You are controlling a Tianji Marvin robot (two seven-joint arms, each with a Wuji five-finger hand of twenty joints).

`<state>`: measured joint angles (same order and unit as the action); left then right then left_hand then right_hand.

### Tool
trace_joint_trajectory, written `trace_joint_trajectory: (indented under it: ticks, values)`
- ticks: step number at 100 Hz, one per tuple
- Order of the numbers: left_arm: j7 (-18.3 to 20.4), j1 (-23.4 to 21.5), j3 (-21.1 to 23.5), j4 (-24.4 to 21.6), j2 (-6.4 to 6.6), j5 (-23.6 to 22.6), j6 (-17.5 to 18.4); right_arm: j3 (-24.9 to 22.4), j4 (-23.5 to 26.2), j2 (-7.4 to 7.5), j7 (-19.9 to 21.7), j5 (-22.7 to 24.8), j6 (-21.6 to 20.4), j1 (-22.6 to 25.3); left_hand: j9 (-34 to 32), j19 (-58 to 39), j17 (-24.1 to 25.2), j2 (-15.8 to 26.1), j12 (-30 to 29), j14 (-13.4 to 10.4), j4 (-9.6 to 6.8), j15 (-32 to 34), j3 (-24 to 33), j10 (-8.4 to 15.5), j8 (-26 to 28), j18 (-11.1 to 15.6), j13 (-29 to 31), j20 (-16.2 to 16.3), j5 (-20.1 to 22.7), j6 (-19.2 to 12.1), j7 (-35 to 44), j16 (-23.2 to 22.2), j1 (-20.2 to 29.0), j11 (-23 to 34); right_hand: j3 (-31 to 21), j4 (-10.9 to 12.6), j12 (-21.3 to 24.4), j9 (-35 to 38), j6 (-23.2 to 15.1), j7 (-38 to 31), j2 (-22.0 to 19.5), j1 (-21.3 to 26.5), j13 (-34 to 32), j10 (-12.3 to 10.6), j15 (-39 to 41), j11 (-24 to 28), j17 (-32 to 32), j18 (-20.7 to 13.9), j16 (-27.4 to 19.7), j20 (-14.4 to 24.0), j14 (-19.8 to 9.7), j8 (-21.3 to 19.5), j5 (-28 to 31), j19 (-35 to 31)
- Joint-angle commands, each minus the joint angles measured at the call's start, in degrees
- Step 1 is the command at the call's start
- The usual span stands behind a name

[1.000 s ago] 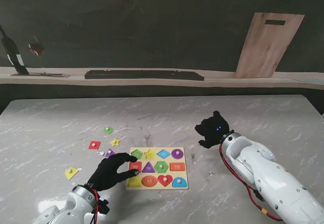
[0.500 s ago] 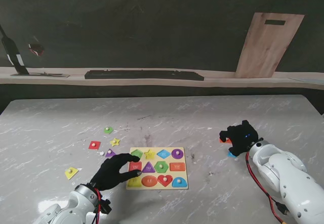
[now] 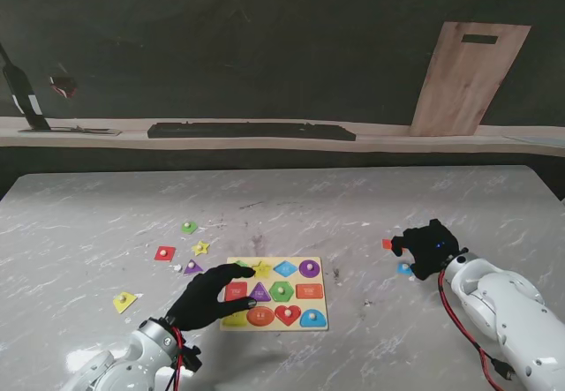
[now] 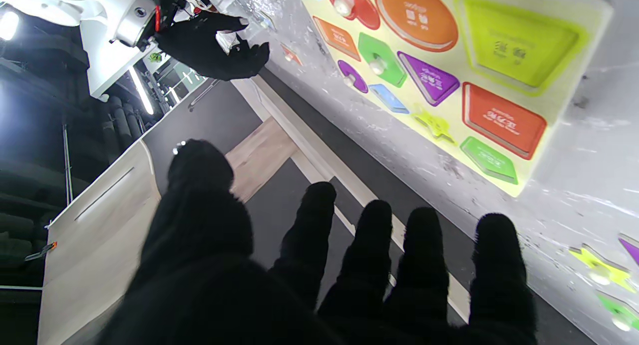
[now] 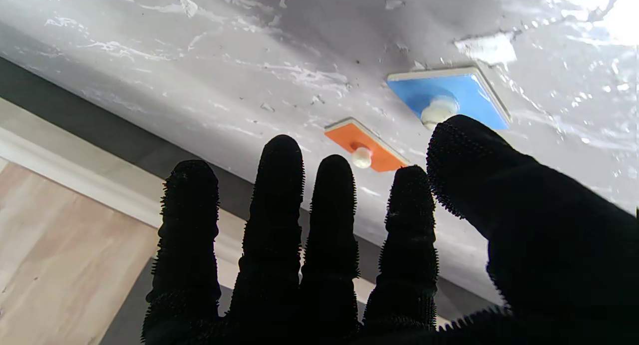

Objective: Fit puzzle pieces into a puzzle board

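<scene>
Right wrist view, fingers (image 5: 282, 185) spread, empty

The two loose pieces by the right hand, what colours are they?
One blue piece and one orange piece, each with a white knob; the right wrist view shows them best.

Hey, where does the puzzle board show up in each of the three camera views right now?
Stand view: the puzzle board lies centre, near me, its left edge under the left hand.
Left wrist view: the board fills the corner beyond the fingers.
Right wrist view: not in it; only marble table and two loose pieces.
Shared landmark: the leaning wooden board.
</scene>
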<state>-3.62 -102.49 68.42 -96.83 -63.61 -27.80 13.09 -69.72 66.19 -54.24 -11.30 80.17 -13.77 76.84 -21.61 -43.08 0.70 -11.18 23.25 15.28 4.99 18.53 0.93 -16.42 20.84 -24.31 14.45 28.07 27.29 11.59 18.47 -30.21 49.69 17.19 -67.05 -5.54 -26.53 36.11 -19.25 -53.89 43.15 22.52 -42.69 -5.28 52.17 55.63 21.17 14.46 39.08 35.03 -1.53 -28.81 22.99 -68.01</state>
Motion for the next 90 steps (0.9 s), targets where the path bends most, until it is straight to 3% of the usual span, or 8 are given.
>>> trace_joint_trajectory:
  ticks: [1,16,58,68,74,90]
  values:
    - [0.62,0.33,-0.27,-0.29,-0.19,0.51,-0.06,1.30,-2.12,0.04,-1.84,-0.58,0.43,-0.71,1.49,0.58,0.47,-0.35,-0.71,-3.12,-2.66,-0.98,-1.67,1.59,-0.27,5.04,-2.16,-0.46,-1.97,-1.80,0.73,0.39,-0.10,-0.37,-1.57,-1.31,-0.63,2.34,-1.38,-2.08,1.87,-0.44,-2.21,-1.83,0.66,1.48,0.98,-0.61,0.20,1.04,-1.09,-1.17,-0.27,-0.45]
    - [1.22,1.25,-1.20,-0.26,-0.26,1.91,-0.52,4.83,-6.19,0.15,-6.10,-2.60,0.64,-3.32,1.48,0.65,0.53,-0.23,-0.76,-3.27,-2.67,-1.12,-1.59,1.75,-0.34,5.05,-2.12,-0.44,-2.18,-1.97,1.06,0.43,-0.21,-0.37,-1.87,-1.54,-0.90,3.56,-2.22,-3.35,1.82,-0.50,-3.29,-2.65,1.81,2.14,1.75,-1.21,0.50,1.21,-1.55,-1.32,0.03,-0.97]
    - [1.12,2.34,-2.47,-0.04,-0.43,2.69,-1.49,7.46,-9.45,0.16,-9.05,-4.49,0.61,-4.83,1.17,0.84,0.64,0.43,-0.78,-3.28,-2.60,-1.26,-1.55,1.80,-0.62,4.78,-1.92,-0.31,-1.84,-2.07,1.55,0.36,-0.26,-0.34,-2.15,-1.67,-0.60,6.90,-2.55,-4.85,-0.16,-0.50,-4.75,-3.99,2.20,1.76,2.64,-1.57,0.40,1.22,-1.95,-0.99,3.39,-1.36]
    - [0.90,2.24,-2.47,-0.17,-0.47,2.59,-1.64,8.29,-10.25,0.10,-9.33,-5.19,0.92,-5.29,1.10,0.83,0.62,0.77,-0.79,-3.17,-2.58,-1.31,-1.56,1.82,-0.69,4.65,-1.95,-0.23,-1.64,-2.07,1.58,0.37,-0.31,-0.35,-1.68,-3.79,0.74,7.77,-2.77,-5.97,-0.45,-0.10,-5.11,-4.14,2.21,1.66,2.75,-1.53,0.34,1.08,-1.92,2.78,3.92,-1.44]
    - [0.76,2.18,-2.46,-0.23,-0.50,2.52,-1.75,8.70,-10.57,0.10,-9.44,-5.40,0.97,-5.51,1.08,0.84,0.62,0.82,-0.80,-3.17,-2.57,-1.31,-1.58,1.74,-0.75,4.65,-1.91,-0.19,-1.56,-1.97,1.54,0.36,-0.27,-0.37,-0.95,-7.06,1.57,8.55,-3.56,-8.56,-0.16,1.06,-5.51,-4.33,2.25,1.53,2.93,-1.52,0.35,1.02,-1.92,7.14,4.71,-1.52]
    - [0.67,2.15,-2.57,-0.43,-0.56,2.69,-2.43,9.23,-10.93,0.09,-9.68,-5.72,0.95,-5.72,1.03,0.92,0.67,1.12,-0.86,-3.22,-2.53,-1.38,-1.65,1.72,-0.90,4.48,-2.01,-0.11,-1.26,-1.92,1.43,0.37,-0.29,-0.45,0.19,-10.62,2.74,11.30,-7.16,-13.78,0.77,3.33,-6.87,-4.88,2.52,1.19,3.56,-1.42,0.45,0.86,-2.02,10.47,7.36,-1.68]
